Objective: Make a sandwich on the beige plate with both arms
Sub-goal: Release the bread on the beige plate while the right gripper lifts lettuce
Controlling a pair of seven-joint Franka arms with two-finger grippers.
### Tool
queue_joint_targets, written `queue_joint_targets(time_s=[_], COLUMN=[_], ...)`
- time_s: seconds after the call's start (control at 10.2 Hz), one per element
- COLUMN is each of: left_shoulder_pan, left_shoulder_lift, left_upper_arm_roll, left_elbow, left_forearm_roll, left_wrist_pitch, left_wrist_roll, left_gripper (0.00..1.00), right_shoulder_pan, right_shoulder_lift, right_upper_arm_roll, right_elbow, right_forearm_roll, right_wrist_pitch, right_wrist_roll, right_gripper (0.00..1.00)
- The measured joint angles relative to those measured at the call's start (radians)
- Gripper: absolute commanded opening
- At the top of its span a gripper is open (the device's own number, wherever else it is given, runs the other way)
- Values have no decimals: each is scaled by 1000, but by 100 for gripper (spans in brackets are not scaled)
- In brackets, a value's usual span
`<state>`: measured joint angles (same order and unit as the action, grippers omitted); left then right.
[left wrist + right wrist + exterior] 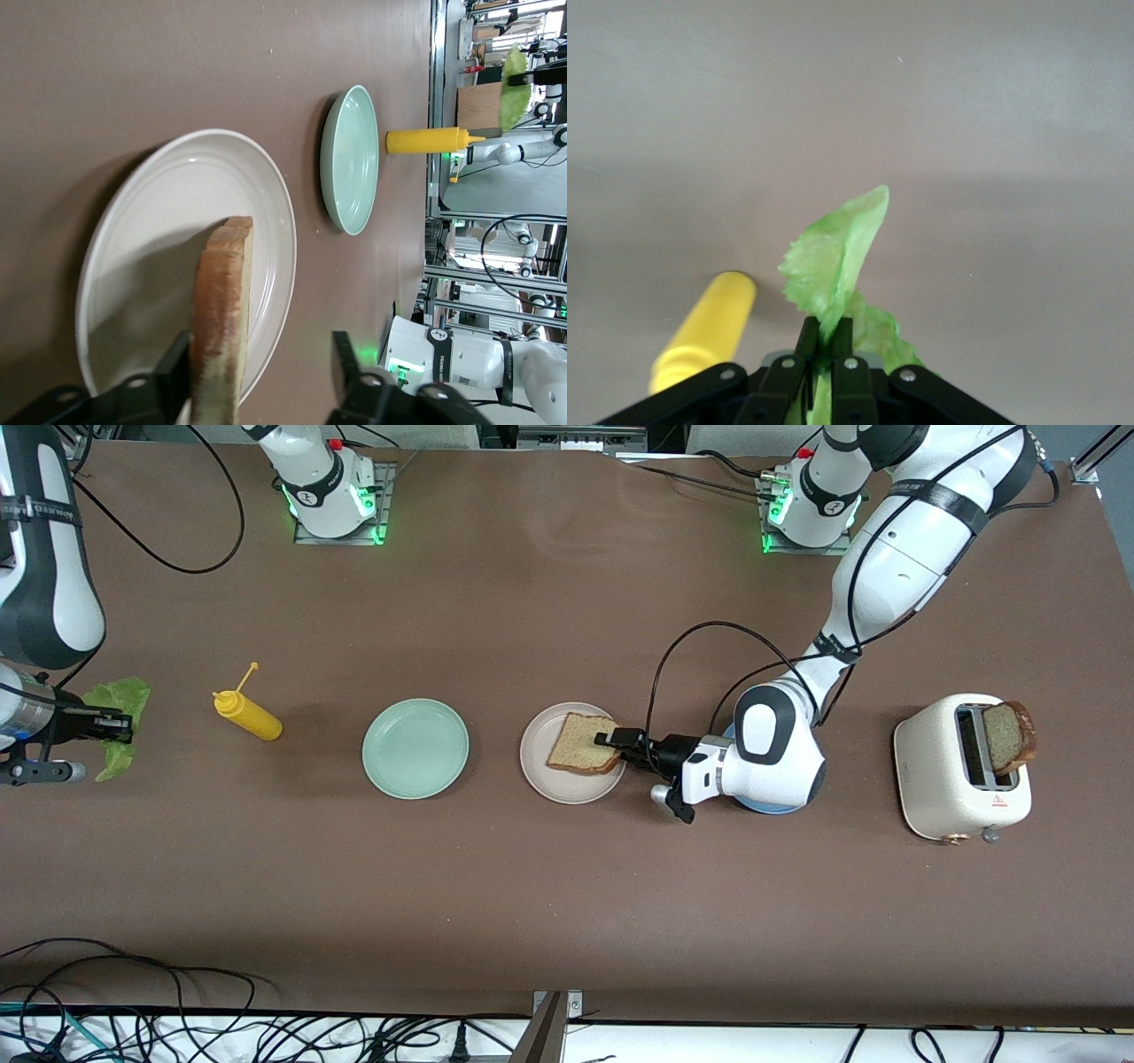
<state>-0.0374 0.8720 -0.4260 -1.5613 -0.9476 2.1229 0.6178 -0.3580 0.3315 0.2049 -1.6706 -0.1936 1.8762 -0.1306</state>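
Bread slice [585,745] on beige plate [567,786]

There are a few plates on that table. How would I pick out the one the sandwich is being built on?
Start at the white toaster at the left arm's end of the table and follow the row of things toward the yellow bottle. Past the blue plate under the arm comes the beige plate. It alone carries a bread slice; the mint-green plate beside it is bare.

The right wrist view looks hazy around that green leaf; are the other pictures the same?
Right wrist view: lettuce leaf sharp, table washed-out pale. Left wrist view: bread slice close and soft-edged, beige plate casts a shadow. Front view: evenly lit, crisp.
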Motion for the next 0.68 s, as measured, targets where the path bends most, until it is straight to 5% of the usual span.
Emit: queue_joint_targets(time_s=[0.29,0.68], left_shoulder_pan=[10,9], left_shoulder_lift=[-36,-173], left_upper_arm_roll=[6,6], left_elbow=[5,8], left_forearm_roll=[50,319], left_wrist_pitch=[0,-40], left_wrist_roll=[-14,-288], left_gripper=[100,100], right_shoulder_pan=[59,152], right_shoulder_lift=[0,-1], right_upper_arm_roll=[63,83], right_elbow=[109,172], right_forearm_roll=[0,0], right_wrist_pitch=[-205,-326], right_wrist_roll=[201,396], right_gripper=[0,0])
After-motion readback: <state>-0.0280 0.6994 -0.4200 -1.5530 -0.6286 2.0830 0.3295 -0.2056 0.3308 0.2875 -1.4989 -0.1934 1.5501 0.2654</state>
